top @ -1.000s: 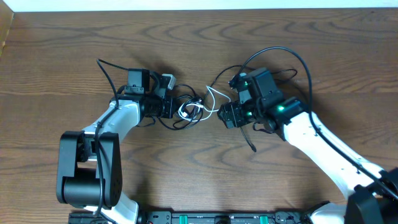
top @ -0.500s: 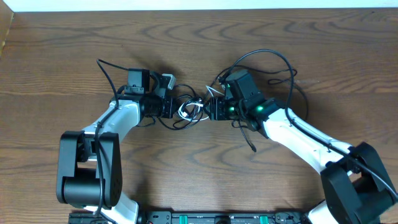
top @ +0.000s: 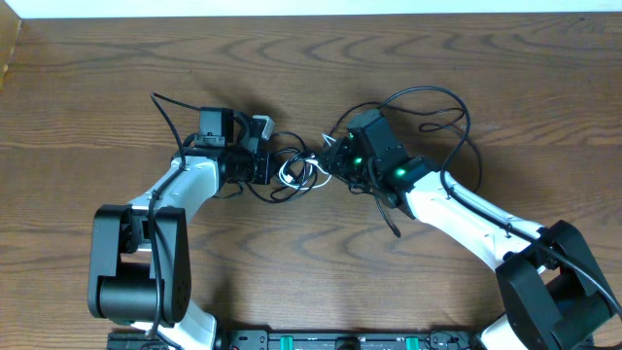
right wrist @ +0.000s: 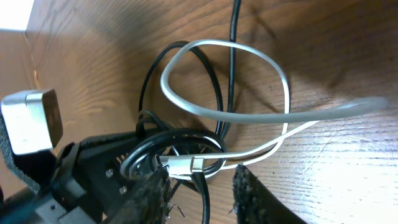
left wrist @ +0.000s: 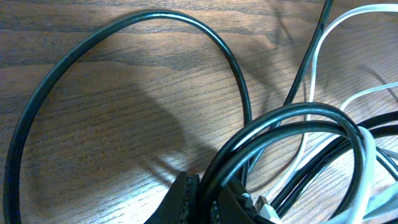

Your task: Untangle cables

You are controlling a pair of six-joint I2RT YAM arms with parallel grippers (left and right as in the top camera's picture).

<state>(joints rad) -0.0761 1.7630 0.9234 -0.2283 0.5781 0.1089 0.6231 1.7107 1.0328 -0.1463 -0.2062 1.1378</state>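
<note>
The cables [top: 296,173] lie in a tangle at the table's middle, black cords looped through a white cord [top: 292,175]. My left gripper [top: 275,170] is at the tangle's left side. In the left wrist view it [left wrist: 210,202] is shut on a bundle of black cords, and a wide black loop [left wrist: 155,14] and the white cord [left wrist: 311,74] spread beyond. My right gripper [top: 328,165] is at the tangle's right side. In the right wrist view its jaws [right wrist: 200,199] stand apart around a black strand [right wrist: 202,193], just below the white cord's plug [right wrist: 183,165]. The white loop [right wrist: 217,42] lies ahead.
The right arm's own thick black cable [top: 428,92] arcs behind it, and the left arm's cable [top: 165,112] trails to the back left. A loose black cord end [top: 394,228] lies under the right forearm. The table's back edge [top: 311,15] runs along the top.
My right gripper has moved left into the tangle and its jaws have narrowed around a black strand. The left arm and its grip have not moved.
</note>
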